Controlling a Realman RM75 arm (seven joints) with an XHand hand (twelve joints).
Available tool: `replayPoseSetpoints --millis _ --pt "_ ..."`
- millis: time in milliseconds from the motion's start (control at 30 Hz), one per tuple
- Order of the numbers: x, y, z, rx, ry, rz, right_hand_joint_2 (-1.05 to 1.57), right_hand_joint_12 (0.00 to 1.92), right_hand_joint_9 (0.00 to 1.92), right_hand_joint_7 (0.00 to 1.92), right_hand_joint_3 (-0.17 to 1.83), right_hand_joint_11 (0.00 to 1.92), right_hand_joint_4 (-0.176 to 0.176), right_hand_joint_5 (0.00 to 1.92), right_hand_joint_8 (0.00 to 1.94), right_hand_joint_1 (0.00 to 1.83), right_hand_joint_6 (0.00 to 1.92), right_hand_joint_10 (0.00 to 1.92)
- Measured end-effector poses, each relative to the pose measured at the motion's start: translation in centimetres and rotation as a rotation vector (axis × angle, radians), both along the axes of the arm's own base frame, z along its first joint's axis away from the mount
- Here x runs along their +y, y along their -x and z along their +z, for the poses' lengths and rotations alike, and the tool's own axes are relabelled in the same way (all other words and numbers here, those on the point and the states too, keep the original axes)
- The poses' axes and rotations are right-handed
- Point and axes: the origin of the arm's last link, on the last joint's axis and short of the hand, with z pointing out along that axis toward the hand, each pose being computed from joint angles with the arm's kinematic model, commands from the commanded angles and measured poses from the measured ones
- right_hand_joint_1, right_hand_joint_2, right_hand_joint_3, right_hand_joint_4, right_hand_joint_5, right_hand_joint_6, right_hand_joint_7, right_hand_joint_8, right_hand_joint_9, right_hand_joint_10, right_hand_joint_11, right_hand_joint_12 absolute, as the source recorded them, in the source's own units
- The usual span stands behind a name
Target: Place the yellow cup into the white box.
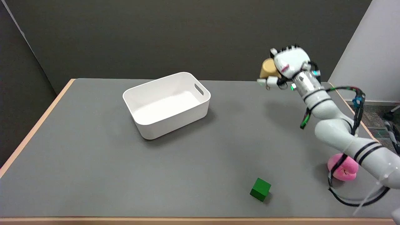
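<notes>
Your right hand [289, 67] is at the upper right of the frame, raised above the table, and its fingers [271, 82] are closed around the yellow cup [268, 69]. You see only the left part of the cup, because the back of the hand covers the rest; I cannot tell whether the cup is upright or tilted. The tips of some fingers show under the cup, the others are hidden behind the white shell of the hand. The cup is in the air, well apart from the white box [167, 104], which stands on the table left of the hand, near the upper middle of the frame. The box is open on top, and you can see one handle slot in its far right wall; nothing shows inside it.

From the hand the white arm [337, 131] goes down to the lower right edge, where it is cut off by the frame. Black cables hang along it.

On the grey table [93, 162] you can count one box, one green cube [260, 189] at the lower middle-right, and one pink thing [342, 168] at the lower right. The arm and a cable cover part of the pink thing, so its shape is hard to make out.
</notes>
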Motion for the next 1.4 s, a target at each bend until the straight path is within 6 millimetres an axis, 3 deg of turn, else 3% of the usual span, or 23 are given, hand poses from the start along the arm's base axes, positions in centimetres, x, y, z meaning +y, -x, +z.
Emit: replayPoseSetpoints --millis 367,633,967,1167,1400 --pt "-2.5 -6.4 -6.7 0.053 -0.182 0.168 1.22 1.81 0.82 0.83 0.14 0.60 -0.176 0.55 1.51 1.18 1.45 1.28" --pt "-4.5 -7.6 -12.8 0.000 -0.330 0.201 1.22 1.81 0.81 0.83 0.14 0.59 -0.176 0.55 1.51 1.18 1.45 1.28" --pt "-7.5 -5.2 -19.1 -0.114 -0.439 0.125 1.18 1.83 0.79 0.86 0.19 0.52 -0.176 0.57 1.47 1.19 1.43 1.29" --pt "-9.3 -1.6 -22.2 -0.183 -0.460 0.014 1.17 1.84 0.79 0.86 0.19 0.52 -0.176 0.57 1.46 1.20 1.43 1.30" --pt "-9.9 2.7 -24.4 -0.237 -0.459 -0.119 1.18 1.87 0.79 0.86 0.17 0.49 -0.176 0.57 1.47 1.20 1.43 1.30"
